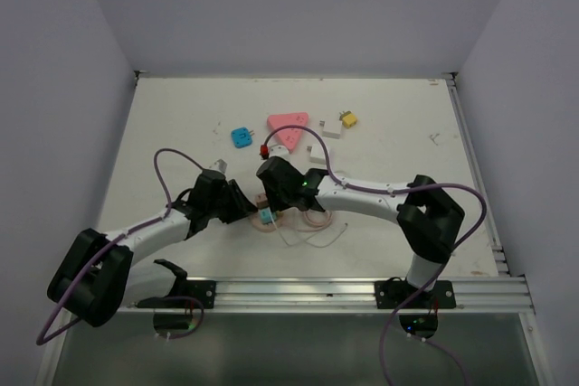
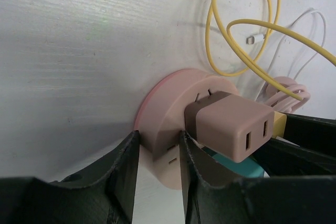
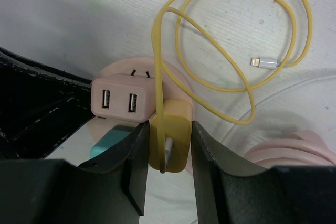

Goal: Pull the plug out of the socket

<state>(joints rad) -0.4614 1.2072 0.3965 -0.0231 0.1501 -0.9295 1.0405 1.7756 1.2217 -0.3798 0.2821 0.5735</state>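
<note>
Near-middle of the table (image 1: 172, 124), just beyond the base rail (image 1: 317, 291), my two grippers meet at the pink round socket (image 2: 170, 100). My left gripper (image 2: 158, 148) is clamped on the socket's rim, one finger on each side of its wall. My right gripper (image 3: 168, 135) is closed on the yellow plug (image 3: 179, 124), pads on both flanks; the plug sits on the socket.

Room: the table is open on the far side. The blue block (image 1: 241, 136), pink triangle (image 1: 288, 124) and yellow piece (image 1: 347, 118) are well apart, as are the left and right table edges. It's tight at the socket: the pink USB adapter (image 3: 118, 98) is just beside the yellow plug, with a teal plug (image 3: 107, 145) next to the adapter.

Both wrist views show the adapter's port face and the yellow cable (image 3: 236, 40) looping to a free connector end (image 3: 261, 62). Only the left wrist view shows the socket's side wall. In the top view my wrists hide both grips.
</note>
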